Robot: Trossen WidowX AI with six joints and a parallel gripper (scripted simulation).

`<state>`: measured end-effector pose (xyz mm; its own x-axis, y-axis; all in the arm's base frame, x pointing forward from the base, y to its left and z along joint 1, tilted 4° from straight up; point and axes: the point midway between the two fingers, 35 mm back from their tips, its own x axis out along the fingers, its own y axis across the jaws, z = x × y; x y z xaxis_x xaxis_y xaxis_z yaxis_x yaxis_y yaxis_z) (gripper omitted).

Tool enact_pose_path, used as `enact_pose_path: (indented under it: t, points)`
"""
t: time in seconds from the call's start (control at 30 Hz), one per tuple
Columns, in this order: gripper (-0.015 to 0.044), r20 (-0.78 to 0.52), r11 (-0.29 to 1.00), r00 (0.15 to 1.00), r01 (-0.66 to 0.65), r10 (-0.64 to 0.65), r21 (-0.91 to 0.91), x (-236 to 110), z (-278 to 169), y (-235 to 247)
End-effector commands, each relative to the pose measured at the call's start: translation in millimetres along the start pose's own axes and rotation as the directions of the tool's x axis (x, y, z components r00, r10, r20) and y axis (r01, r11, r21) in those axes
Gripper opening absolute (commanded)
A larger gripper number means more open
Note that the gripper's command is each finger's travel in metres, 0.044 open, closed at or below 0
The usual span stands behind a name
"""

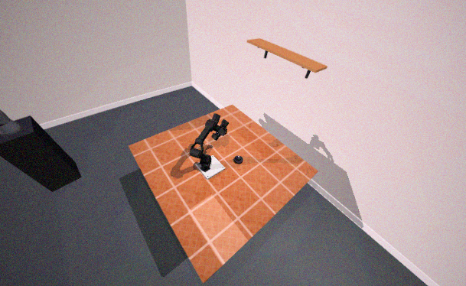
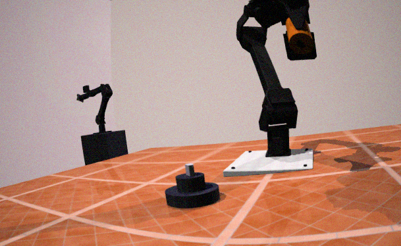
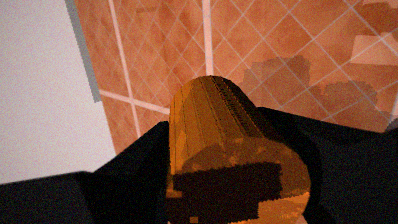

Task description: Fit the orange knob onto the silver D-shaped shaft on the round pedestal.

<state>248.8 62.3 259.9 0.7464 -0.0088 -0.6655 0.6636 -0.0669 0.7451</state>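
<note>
knob hole: the orange knob (image 2: 298, 37) shows no hole in any view
arm top: cut off by the exterior view's upper edge
shaft flat: silver shaft (image 2: 189, 169) too small to tell

Tiled table (image 2: 311, 210) bearing pedestal (image 2: 192, 195), base plate (image 2: 261, 162).

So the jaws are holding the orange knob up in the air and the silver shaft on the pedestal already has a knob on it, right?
Not quite. The jaws do hold the orange knob high in the air, but the silver shaft is bare: it sticks up uncovered from the round pedestal on the tiled table, as the exterior view shows.
</note>
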Motion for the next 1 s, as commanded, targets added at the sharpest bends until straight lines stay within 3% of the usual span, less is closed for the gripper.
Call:
enact_pose_path:
  t: [0.0, 0.1, 0.13, 0.97]
  points:
    - [0.0000, -0.001, 0.996, 0.996, -0.085, 0.085, 0.011, -10.0, -0.1, 3.0]
    - [0.0000, -0.003, 0.989, 0.989, -0.147, 0.147, 0.020, -17.1, -0.2, 4.2]
    - [0.0000, -0.001, 0.997, 0.997, -0.083, 0.083, 0.005, -9.1, -0.7, 1.8]
    - [0.0000, -0.001, 0.997, 0.997, -0.083, 0.083, 0.005, -9.1, -0.7, 1.8]
